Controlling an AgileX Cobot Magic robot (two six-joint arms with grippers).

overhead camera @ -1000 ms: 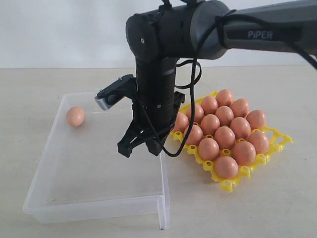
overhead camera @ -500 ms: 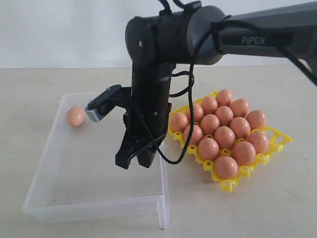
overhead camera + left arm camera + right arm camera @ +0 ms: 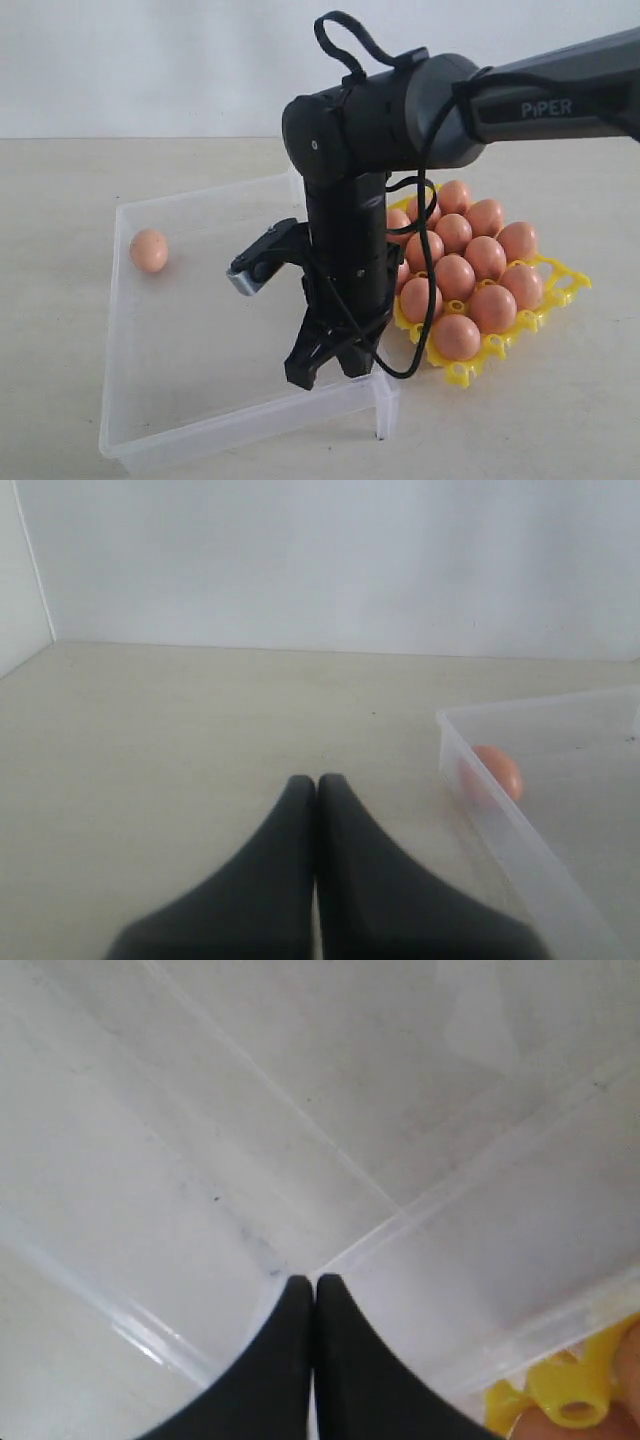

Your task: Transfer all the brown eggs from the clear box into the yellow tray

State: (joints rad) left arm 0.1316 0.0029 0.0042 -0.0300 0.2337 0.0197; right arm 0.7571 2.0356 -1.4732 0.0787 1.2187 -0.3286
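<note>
**Exterior view.**
- Item 1: clear box on the counter. It holds a single brown egg close to its left wall, near the far left corner.
- Item 2: yellow tray just beside the box's right edge, loaded with brown eggs. I judge the job nearly finished.
- Item 3: right arm, wrist pointing straight down. The right jaws are pressed together and empty, low over the box's near right corner and well apart from the lone egg.

**Left wrist view.**
- Left jaws closed tip to tip, holding nothing, over bare counter outside the box. They are probably parked there to stay clear.
- The egg shows through the box wall.

**Right wrist view.**
- Right jaws closed and empty, tips above the box floor by a corner seam.
- A scrap of yellow tray shows beyond the wall.
- I would expect to open them before crossing to the egg.
</note>
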